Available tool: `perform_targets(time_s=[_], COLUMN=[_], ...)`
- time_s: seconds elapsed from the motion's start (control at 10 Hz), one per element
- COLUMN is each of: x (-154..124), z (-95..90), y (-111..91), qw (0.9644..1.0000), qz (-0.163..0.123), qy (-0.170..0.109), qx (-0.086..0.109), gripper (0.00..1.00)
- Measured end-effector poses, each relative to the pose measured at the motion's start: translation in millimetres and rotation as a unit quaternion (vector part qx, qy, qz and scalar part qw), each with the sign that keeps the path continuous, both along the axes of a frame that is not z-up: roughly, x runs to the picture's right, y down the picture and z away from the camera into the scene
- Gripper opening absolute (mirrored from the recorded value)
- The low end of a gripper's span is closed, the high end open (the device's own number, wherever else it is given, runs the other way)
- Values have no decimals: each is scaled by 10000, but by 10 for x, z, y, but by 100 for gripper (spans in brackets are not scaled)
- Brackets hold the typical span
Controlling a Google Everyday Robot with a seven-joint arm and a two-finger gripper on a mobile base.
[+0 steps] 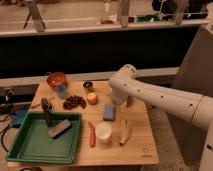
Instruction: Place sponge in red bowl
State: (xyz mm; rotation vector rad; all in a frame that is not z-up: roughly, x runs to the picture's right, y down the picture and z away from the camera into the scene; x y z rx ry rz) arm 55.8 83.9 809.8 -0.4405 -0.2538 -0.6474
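The sponge [109, 112], a small flat blue pad, lies on the wooden table near its middle, just above the white cup [103, 132]. The red bowl [56, 78] stands at the table's far left corner with a small blue cup [61, 90] right in front of it. My white arm comes in from the right and bends down over the table. My gripper [123, 102] is low at the arm's end, just right of and slightly behind the sponge, largely hidden by the arm.
A green tray [30, 145] at front left holds a grey block [59, 128] and a dark brush [47, 111]. Grapes [74, 102], an orange fruit [92, 98], a small dark can [88, 85], a carrot [92, 135] and a banana [125, 131] lie around the sponge.
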Motion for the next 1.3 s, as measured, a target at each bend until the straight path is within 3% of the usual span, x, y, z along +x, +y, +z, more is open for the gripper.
perform_targets(time_s=[1.3], x=[-112], z=[492], y=[371], qw=[9980], qz=[-174], qy=[-398], qx=[-456], gripper=[80])
